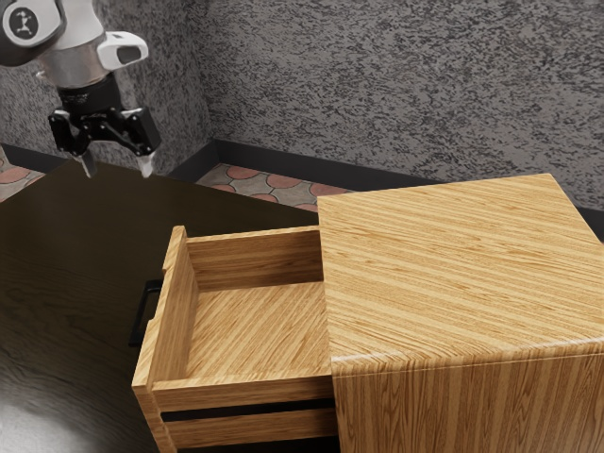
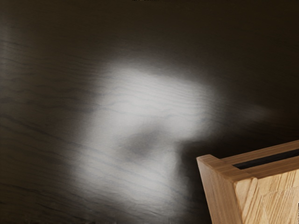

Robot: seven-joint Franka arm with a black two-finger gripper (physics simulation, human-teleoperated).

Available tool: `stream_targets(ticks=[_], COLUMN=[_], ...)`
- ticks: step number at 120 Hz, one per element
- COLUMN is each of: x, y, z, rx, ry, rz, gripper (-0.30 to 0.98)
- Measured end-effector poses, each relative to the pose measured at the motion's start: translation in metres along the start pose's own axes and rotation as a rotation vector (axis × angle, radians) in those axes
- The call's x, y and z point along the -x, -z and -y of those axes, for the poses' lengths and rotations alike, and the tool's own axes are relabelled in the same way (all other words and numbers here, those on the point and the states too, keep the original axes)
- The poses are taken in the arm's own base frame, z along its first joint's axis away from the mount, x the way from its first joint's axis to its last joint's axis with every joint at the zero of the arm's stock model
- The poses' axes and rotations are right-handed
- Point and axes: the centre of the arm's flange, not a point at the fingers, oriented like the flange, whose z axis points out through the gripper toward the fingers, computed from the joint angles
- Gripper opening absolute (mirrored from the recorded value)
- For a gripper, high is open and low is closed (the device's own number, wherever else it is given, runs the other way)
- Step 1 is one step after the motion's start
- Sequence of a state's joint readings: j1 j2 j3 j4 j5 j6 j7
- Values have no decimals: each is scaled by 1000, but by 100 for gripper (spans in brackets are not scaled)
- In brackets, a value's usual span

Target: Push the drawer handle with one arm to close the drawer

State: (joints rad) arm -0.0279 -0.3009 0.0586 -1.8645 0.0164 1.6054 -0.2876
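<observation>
1 open drawer (image 1: 255, 330), 1 handle (image 1: 141, 313)

Edges cut off cabinet (image 1: 453, 274), drawer (image 1: 255, 330) and arm (image 1: 71, 52).

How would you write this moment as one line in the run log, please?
drawer: open, out from cabinet | handle: untouched | end effector: open, empty, above table, away from handle | closing: not yet done

The tool (image 1: 118, 168) points downward, its two fingers (image 1: 146, 165) standing apart.
</observation>
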Motion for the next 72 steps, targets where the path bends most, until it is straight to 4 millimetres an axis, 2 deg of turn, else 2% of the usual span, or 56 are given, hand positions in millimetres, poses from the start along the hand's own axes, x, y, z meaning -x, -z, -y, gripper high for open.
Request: stream_targets(ticks=[10, 14, 20, 26, 38, 45, 54, 72], x=[7, 11, 26, 37, 89, 104, 101, 77], y=[9, 12, 1, -5, -13, -52, -84, -107], z=[3, 10, 28, 34, 54, 55, 48, 23], rx=[7, 13, 29, 39, 80, 92, 118, 237], ry=[89, 133, 200, 247, 328, 364, 401, 460], rz=[-25, -31, -3, 13, 14, 30, 15, -19], gripper=[69, 68, 69, 69, 44, 28, 14, 0])
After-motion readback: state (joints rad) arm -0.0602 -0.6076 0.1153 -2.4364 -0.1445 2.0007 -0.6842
